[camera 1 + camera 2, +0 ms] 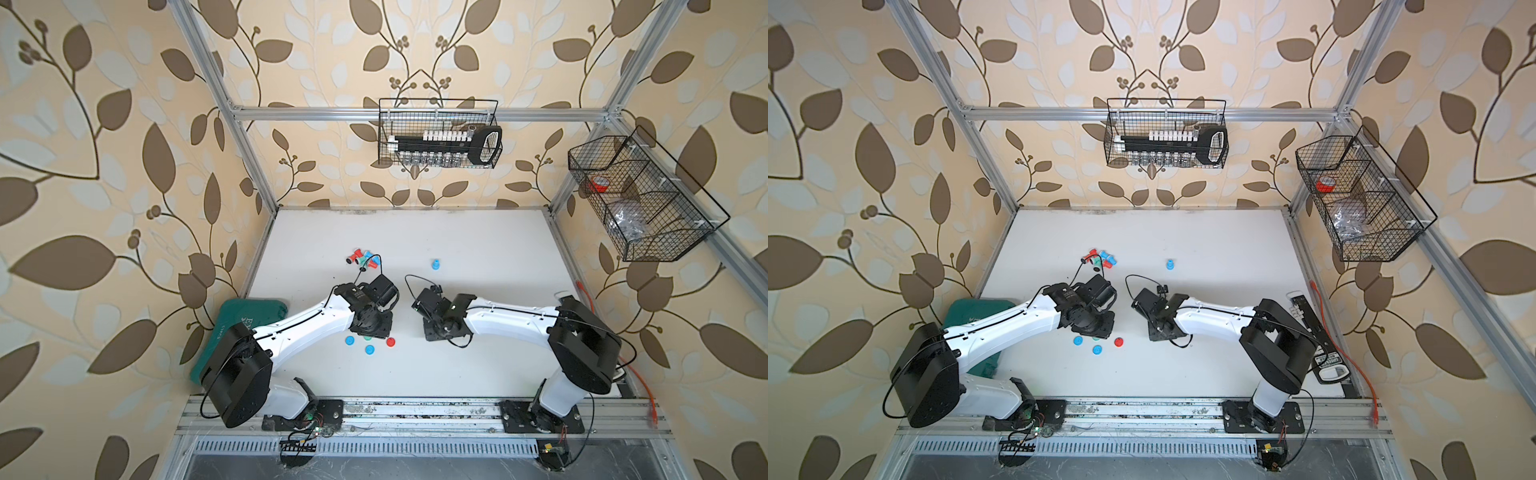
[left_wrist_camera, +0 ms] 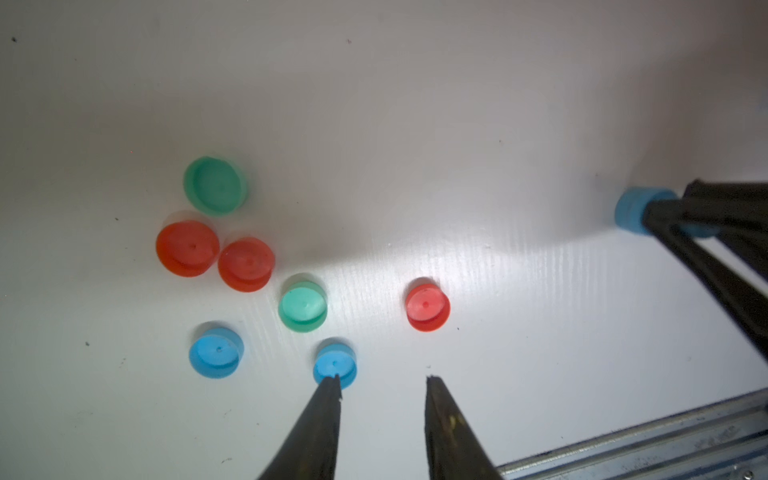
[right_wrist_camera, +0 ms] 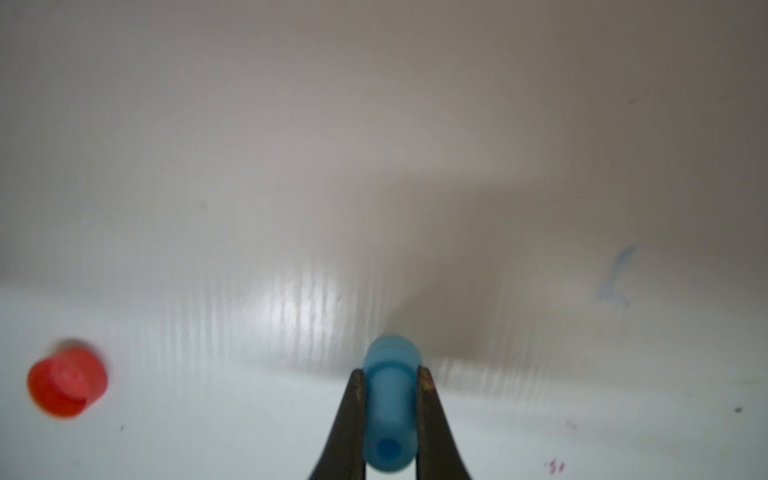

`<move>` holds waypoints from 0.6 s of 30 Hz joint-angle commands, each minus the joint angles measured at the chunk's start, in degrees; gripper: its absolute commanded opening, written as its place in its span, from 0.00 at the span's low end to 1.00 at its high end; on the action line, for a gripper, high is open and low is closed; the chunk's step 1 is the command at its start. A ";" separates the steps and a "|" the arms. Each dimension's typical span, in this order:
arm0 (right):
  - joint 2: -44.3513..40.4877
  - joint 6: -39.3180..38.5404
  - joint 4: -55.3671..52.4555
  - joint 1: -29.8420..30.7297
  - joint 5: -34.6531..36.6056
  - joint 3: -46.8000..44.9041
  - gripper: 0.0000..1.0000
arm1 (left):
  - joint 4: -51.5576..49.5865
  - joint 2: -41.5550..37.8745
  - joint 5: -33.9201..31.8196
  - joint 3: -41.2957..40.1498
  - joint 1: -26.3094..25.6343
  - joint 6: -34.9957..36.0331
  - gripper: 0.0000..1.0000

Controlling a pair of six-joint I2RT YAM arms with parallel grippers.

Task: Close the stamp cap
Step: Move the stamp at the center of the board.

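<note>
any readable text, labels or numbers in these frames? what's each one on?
"EX": white letters on the green case; the rest is covered by the left arm.
Small white print along that case's edge: too small to read.
Label on the black tool: blurred, unreadable.
Caps and the blue stamp: no lettering visible.
</note>
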 commanded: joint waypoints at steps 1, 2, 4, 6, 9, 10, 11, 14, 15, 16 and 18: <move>4.30 -6.30 -7.13 -8.10 0.26 3.84 0.00 | -1.49 -2.43 -1.58 0.21 0.92 0.01 0.37; 5.53 -8.36 -7.59 -11.03 -0.12 6.05 0.00 | -1.43 -2.51 -1.52 0.04 1.09 0.03 0.37; 8.73 -11.70 -9.43 -15.45 -0.07 11.20 0.00 | -1.28 -2.71 -1.29 -0.23 1.52 0.09 0.37; 12.35 -14.40 -11.31 -19.17 0.02 17.00 0.00 | -1.43 -2.79 -0.96 -0.22 2.01 0.25 0.37; 17.20 -16.72 -11.89 -23.67 -0.78 24.47 0.00 | -1.98 -3.46 -1.55 -0.18 2.80 0.68 0.37; 19.25 -17.23 -12.38 -24.98 -1.32 27.12 0.00 | -2.11 -3.81 -1.49 -0.39 3.38 0.79 0.37; 21.36 -17.67 -13.11 -26.05 -1.75 30.19 0.00 | -2.07 -4.15 -1.13 -0.58 4.16 0.98 0.37; 26.47 -18.58 -14.15 -28.27 -2.84 37.96 0.00 | -2.15 -5.34 -0.19 -1.16 6.47 1.13 0.37; 27.96 -18.90 -14.40 -28.80 -3.17 40.07 0.00 | -2.08 -5.71 0.09 -1.29 7.26 1.29 0.37; 29.93 -19.09 -15.27 -29.31 -3.67 43.01 0.00 | -2.13 -6.00 0.41 -1.42 8.00 1.35 0.37; 33.45 -19.79 -17.53 -29.83 -4.51 48.37 0.00 | -2.07 -6.16 1.06 -1.20 9.87 1.78 0.37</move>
